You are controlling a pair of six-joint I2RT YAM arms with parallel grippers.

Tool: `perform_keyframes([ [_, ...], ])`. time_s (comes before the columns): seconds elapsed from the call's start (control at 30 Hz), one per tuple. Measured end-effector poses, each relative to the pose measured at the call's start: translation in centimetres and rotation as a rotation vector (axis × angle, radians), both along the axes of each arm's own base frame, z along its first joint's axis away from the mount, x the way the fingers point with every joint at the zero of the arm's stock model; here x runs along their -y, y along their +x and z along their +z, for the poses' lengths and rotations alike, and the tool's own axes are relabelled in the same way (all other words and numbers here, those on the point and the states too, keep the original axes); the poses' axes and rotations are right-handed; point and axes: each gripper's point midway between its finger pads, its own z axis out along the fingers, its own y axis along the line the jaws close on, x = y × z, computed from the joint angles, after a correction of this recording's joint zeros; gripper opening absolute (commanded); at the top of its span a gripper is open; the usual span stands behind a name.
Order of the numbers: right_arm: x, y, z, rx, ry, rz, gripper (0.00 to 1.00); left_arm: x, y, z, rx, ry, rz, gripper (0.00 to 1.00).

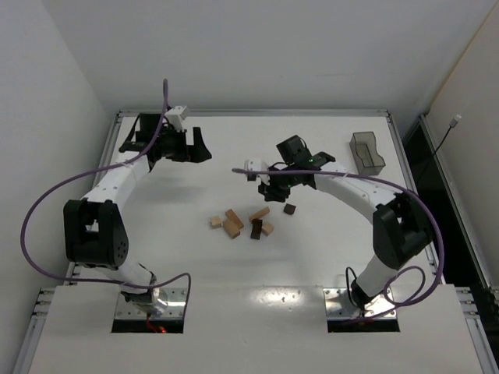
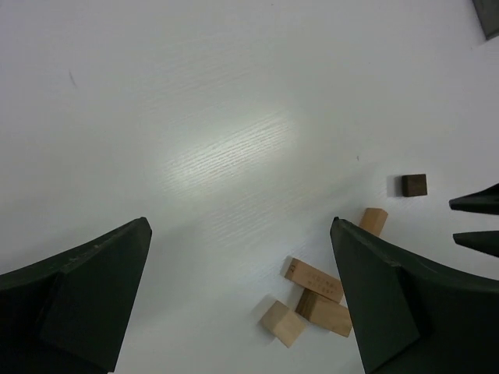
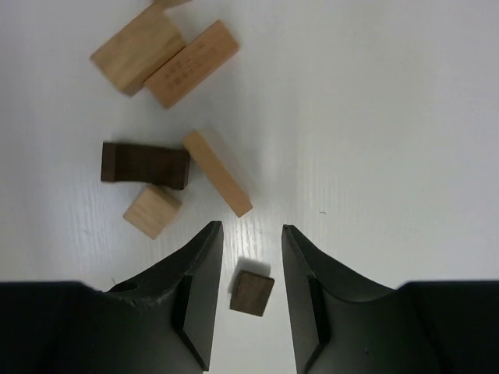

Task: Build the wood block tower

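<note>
bin: cropped at corner; tan block: partly behind left end effector

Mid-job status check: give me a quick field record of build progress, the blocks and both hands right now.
build progress: nothing stacked yet
wood blocks: loose cluster mid-table, tan and dark brown
dark cube: apart from the cluster, on the table, lower than the right hand's raised fingers
right hand: partly open, above the table, not gripping
left hand: wide open, empty, over bare table
grey bin: far right
</note>
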Motion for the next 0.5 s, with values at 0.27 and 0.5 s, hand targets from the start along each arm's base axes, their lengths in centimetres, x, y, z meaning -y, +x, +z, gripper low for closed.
perform_keyframes([
  [0.27,1.0,-2.2,-3.3,0.099,-0.124,0.362,0.54,-2.1,-0.1,-0.6,-0.081,-0.099,0.033,1.0],
  [0.5,0.8,-2.1,-6.7,0.028,-0.187,0.468,0.56,-2.1,0.0,-1.3,-0.116,-0.126,0.026,1.0],
])
